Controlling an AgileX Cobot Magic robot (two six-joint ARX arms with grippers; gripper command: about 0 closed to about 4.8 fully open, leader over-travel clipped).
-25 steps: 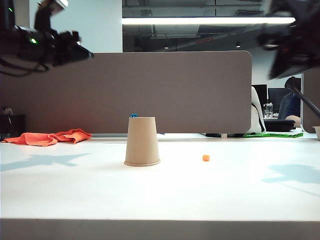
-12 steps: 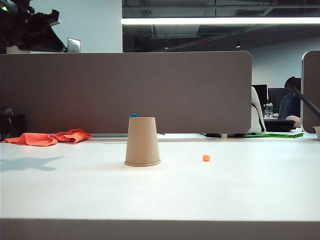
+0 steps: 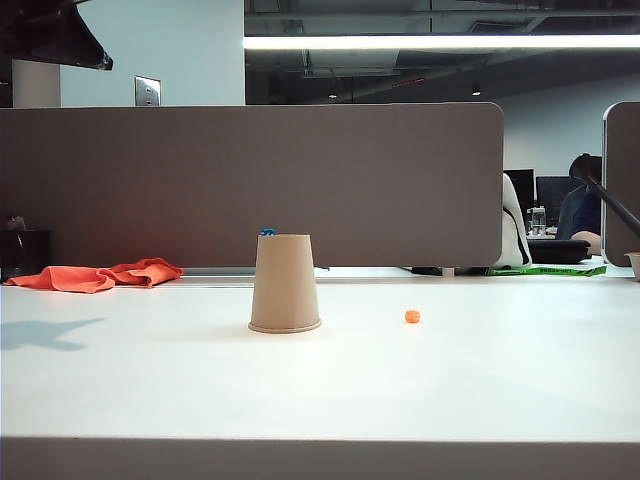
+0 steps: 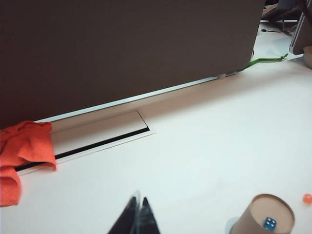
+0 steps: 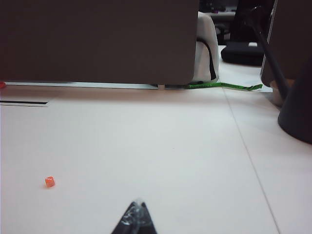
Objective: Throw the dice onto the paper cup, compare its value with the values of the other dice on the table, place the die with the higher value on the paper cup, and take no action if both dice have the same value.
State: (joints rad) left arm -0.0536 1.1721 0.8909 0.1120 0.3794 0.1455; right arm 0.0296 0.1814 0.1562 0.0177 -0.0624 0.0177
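Two dice sit apart on the white table point(image 3: 480, 380); the blue die point(image 4: 269, 223) rests on the upturned base of the inverted paper cup point(image 3: 285, 283), just a sliver of blue showing above the cup's top in the exterior view; the orange die point(image 3: 412, 316) lies on the tabletop to the cup's right, near but not touching. An orange cloth point(image 3: 98, 274) is crumpled at the table's far left edge, well clear of the cup; nothing stands between cup and orange die. Left gripper point(image 4: 138, 210) hangs high above the table, tips pressed together and holding nothing; right gripper point(image 5: 137, 213) likewise has its tips together, empty, above bare tabletop with the orange die off to one side. Behind the table runs a grey-brown partition point(image 3: 250, 180); a green cable point(image 5: 219, 86) trails past its end; beyond lies an office with a ceiling strip light point(image 3: 420, 42).
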